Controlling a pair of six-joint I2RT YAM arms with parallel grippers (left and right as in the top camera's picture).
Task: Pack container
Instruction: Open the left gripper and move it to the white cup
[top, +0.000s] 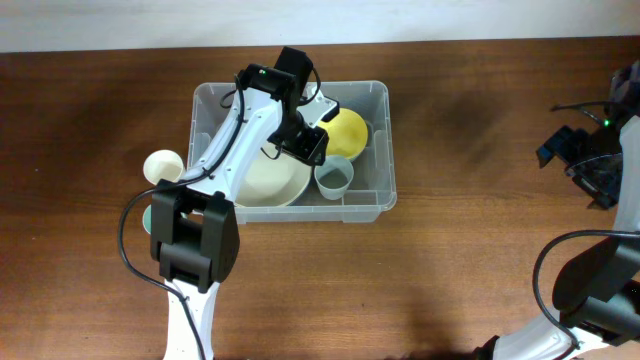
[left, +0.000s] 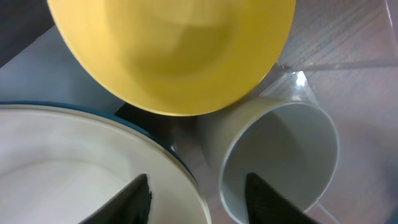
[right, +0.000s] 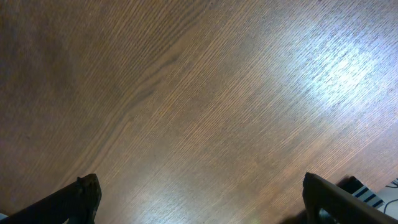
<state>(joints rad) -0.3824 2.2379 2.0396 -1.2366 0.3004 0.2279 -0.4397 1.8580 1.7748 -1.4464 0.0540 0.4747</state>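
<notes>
The container (top: 378, 92), a clear plastic bin, stands mid-table. In it lie a yellow bowl (top: 348, 130), a wide cream bowl (top: 272, 180) and a pale grey cup (top: 335, 178). My left gripper (top: 306, 142) hangs inside the bin, just above them. In the left wrist view its jaws stand apart: one dark finger (left: 134, 202) is over the cream bowl (left: 68, 162), the other over the cup (left: 283, 152), with the yellow bowl (left: 174, 50) ahead. It grips nothing. My right gripper (top: 585, 160) is far right, open over bare wood (right: 199, 93).
A small cream cup (top: 163, 165) sits on the table left of the bin, and a teal object (top: 147, 216) peeks from under the left arm's base. The bin's clear wall (left: 348, 37) rises just beyond the cup.
</notes>
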